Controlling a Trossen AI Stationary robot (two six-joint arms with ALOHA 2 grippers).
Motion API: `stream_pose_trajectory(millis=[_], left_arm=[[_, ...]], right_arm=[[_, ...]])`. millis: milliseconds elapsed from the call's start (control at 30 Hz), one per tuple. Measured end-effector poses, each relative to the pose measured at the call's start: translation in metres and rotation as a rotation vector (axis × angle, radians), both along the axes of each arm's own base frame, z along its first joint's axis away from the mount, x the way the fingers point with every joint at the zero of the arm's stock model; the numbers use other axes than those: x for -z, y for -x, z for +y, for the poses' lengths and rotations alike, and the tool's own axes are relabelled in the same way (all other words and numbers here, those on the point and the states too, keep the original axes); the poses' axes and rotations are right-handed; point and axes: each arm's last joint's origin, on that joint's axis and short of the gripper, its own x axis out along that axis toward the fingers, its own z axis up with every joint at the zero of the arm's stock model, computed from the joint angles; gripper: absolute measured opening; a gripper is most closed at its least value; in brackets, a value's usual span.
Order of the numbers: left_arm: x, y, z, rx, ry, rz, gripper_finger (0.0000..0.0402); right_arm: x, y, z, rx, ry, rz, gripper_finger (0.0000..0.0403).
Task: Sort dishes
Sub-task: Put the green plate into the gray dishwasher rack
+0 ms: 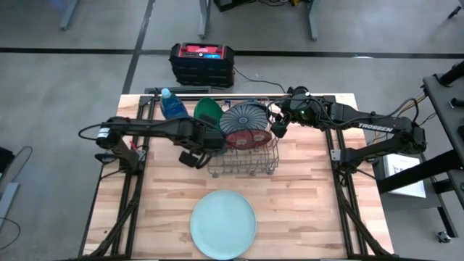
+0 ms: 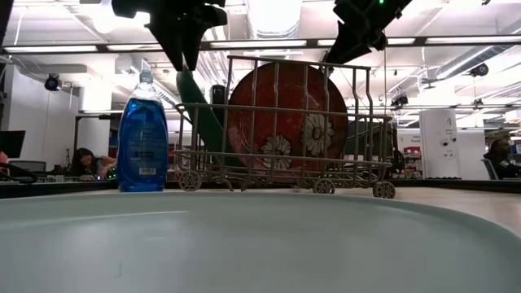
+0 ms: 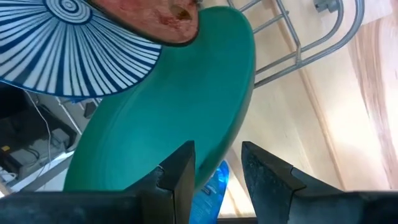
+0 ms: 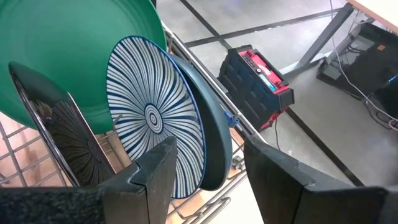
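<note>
A wire rack [image 1: 243, 156] holds upright plates: a green plate [image 1: 208, 112] at its left end, a white plate with dark stripes [image 1: 244, 118], a red flowered plate [image 2: 285, 114] and a dark teal plate [image 4: 212, 140] behind the striped one [image 4: 152, 118]. A large pale green plate [image 1: 223, 223] lies flat near the table's near edge. My left gripper [image 3: 217, 177] is mostly shut at the green plate's rim [image 3: 233, 134]. My right gripper [image 4: 214, 180] is open at the rack's far right end, its fingers toward the striped and teal plates. My left gripper comes from above at the green plate's upper rim [image 3: 211, 158], one finger [image 3: 180, 171] on each side of it. I cannot tell whether a finger touches the rim. The plate leans in the rack's left end.
A blue bottle [image 1: 172, 106] stands just left of the rack by the far edge. A red and black box [image 1: 202, 61] sits on the floor beyond the table. Bare wood [image 1: 304, 196] lies between the rack and the pale plate and to both sides.
</note>
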Motion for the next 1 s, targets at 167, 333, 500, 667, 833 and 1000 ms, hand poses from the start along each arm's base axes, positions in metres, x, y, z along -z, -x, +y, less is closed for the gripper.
stream_pose_trajectory(millis=[167,333,500,667,833,1000], left_arm=[[0.005,-0.002,0.000,0.010,-0.003,0.034,0.0121],[0.006,-0.001,0.001,0.026,-0.061,0.075,0.0121],[0.000,0.001,0.006,0.018,-0.240,0.085,0.0121],[-0.006,0.000,0.006,0.018,-0.241,0.064,0.0121],[-0.020,0.000,0.005,-0.043,-0.196,-0.026,0.0121],[-0.044,0.008,0.001,-0.144,-0.140,-0.175,0.0121]], right_arm=[[0.000,0.000,0.000,-0.001,0.001,0.000,0.0179],[0.000,0.000,0.000,0.000,0.001,0.000,0.0179],[0.000,0.000,0.000,-0.001,0.001,0.001,0.0179],[0.000,0.000,0.000,-0.001,0.001,0.001,0.0179],[0.000,0.000,0.000,-0.001,0.002,0.001,0.0179],[0.000,0.000,0.000,-0.009,0.011,0.009,0.0179]])
